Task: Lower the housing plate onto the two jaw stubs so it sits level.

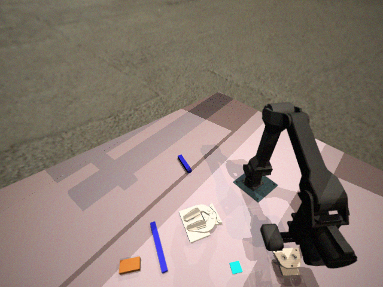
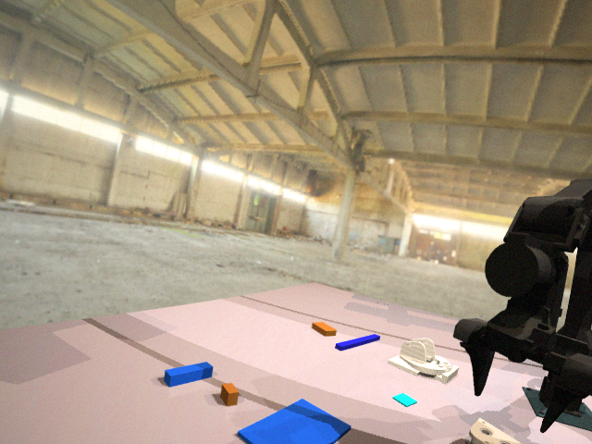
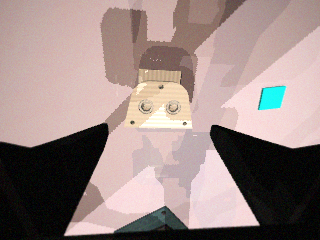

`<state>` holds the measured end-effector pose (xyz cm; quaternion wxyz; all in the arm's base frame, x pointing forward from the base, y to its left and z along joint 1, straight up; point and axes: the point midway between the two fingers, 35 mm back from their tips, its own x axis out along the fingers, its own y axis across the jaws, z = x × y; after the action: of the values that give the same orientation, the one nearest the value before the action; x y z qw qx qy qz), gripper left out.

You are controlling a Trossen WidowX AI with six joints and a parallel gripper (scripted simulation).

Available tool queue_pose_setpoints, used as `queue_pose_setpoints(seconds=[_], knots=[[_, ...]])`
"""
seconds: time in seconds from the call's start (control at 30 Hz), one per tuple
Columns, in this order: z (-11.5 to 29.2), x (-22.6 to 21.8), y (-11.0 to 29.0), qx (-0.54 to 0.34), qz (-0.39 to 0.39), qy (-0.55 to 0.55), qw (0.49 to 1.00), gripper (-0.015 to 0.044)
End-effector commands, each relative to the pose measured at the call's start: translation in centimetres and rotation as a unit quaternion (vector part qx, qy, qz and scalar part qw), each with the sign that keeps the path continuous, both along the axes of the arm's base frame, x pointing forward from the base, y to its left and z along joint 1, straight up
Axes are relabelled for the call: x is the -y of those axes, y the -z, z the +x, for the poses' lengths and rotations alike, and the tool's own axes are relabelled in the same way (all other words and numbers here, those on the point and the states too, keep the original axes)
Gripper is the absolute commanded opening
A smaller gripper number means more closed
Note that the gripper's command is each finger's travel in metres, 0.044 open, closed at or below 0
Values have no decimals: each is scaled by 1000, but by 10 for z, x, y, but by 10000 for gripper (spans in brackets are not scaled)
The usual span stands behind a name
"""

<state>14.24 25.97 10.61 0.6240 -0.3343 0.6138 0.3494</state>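
Judging by the separate parts, the task is at its start: the housing plate point(image 1: 289, 262) point(image 2: 487, 434) point(image 3: 160, 116), a cream piece with two round holes, lies apart from the cream base assembly point(image 1: 202, 220) point(image 2: 425, 363), which serves as the landmark here. In the top view the plate is to the lower right of that assembly, with the cyan tile point(image 1: 235, 267) point(image 2: 404, 400) point(image 3: 272, 98) between the two, nearer the plate. The long blue bar point(image 1: 158, 247) point(image 2: 357, 341) lies on the other side of the assembly, and the orange block point(image 1: 130, 265) point(image 2: 324, 328) farther out past the bar.

The gripper point(image 2: 511, 412) point(image 3: 161, 129) is spread wide with nothing between its fingers, above the desk point(image 1: 123, 225) point(image 2: 119, 406) on the plate's side of the assembly. In the wrist view the plate shows ahead of the gap between the fingertips.

By the task's word the jaws are on their pins; whether both are seated, I cannot tell. What remains, as I judge it, is all the handling: gripping the plate, carrying it to the assembly, lowering it level onto the two stubs, letting go and backing away.
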Motion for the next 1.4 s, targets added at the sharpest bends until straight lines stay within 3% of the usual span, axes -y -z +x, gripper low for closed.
queue_pose_setpoints(seconds=[0.0,1.37], knots=[[1,0,8,2,-1,3,1000,440],[1,-1,50,2,-1,3,1000,440]])
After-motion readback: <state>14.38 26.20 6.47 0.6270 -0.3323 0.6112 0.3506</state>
